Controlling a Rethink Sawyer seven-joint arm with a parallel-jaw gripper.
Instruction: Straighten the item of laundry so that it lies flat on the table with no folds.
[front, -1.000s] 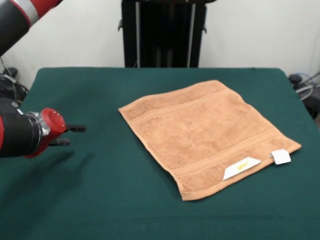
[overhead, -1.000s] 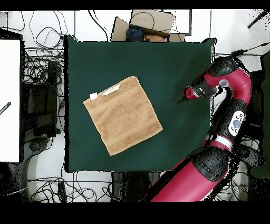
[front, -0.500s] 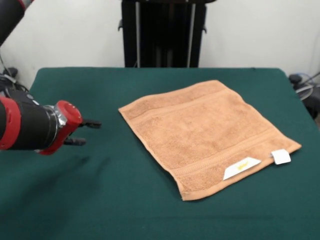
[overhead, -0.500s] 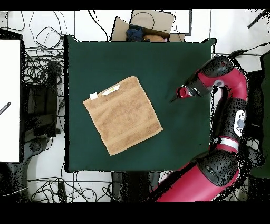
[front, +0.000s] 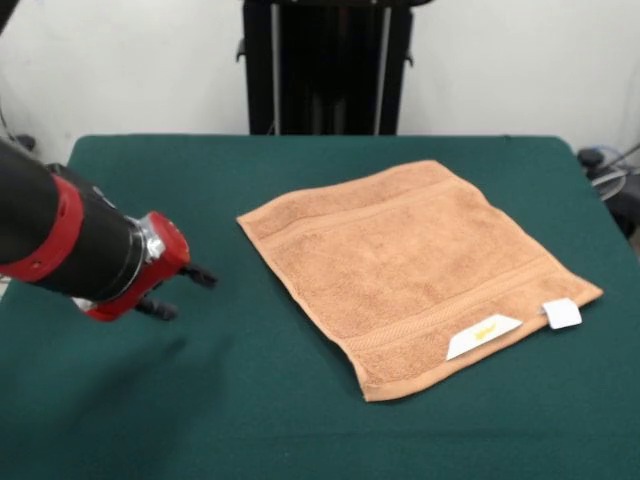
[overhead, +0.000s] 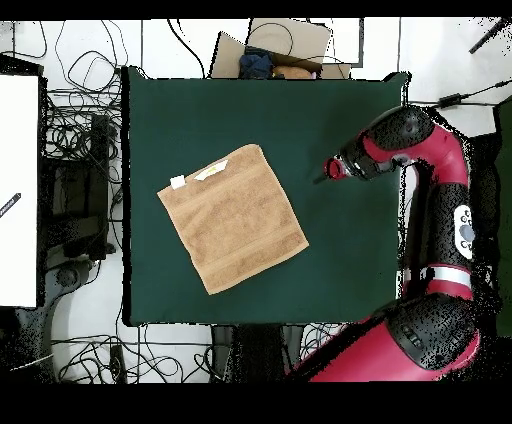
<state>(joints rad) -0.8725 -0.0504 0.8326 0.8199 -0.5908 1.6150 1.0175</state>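
You have the towel (front: 415, 273) lying open and flat on the green table (front: 250, 420), turned at an angle, white tag (front: 562, 313) at one corner. The gripper (front: 185, 292) sits apart from it over bare cloth, fingers (front: 200, 277) spread and holding nothing.

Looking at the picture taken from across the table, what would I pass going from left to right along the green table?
Red and black arm → its pincer → orange-tan towel → small white tag at the towel's right corner, all over the table.
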